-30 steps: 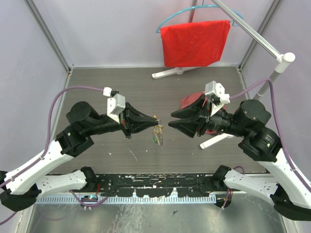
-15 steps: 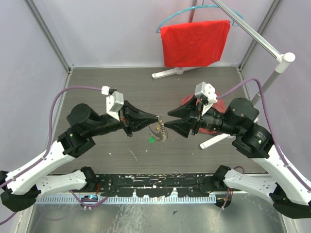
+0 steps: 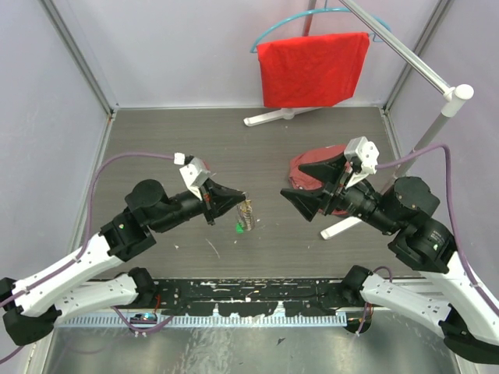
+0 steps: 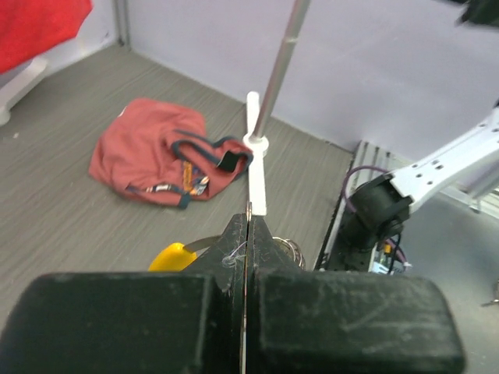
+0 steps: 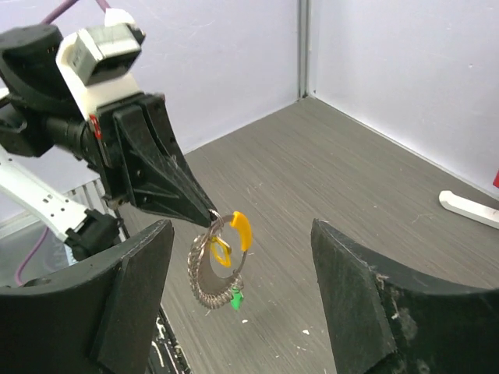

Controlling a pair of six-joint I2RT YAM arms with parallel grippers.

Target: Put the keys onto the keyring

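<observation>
My left gripper [image 3: 242, 199] is shut on the top of the keyring [image 3: 248, 215], which hangs from its tips above the table. In the right wrist view the keyring [image 5: 204, 273] is a grey coiled loop with a yellow curved section [image 5: 242, 231]. The gold-orange key [image 5: 221, 253] hangs inside the loop. The green key [image 5: 235, 298] hangs at its bottom and also shows in the top view [image 3: 238, 228]. My right gripper [image 3: 296, 185] is wide open and empty, to the right of the keyring and apart from it. In the left wrist view the shut fingers [image 4: 248, 224] hide most of the ring.
A red-brown garment [image 3: 312, 167] lies on the table under my right arm and shows in the left wrist view [image 4: 156, 160]. A white stand [image 3: 437, 117] rises at the right. A red cloth [image 3: 312, 68] hangs on a teal hanger [image 3: 273, 31] at the back.
My right gripper has pulled back to the right, away from the keyring, and opened wider. My left gripper has drawn back slightly and sunk, still holding the ring.
</observation>
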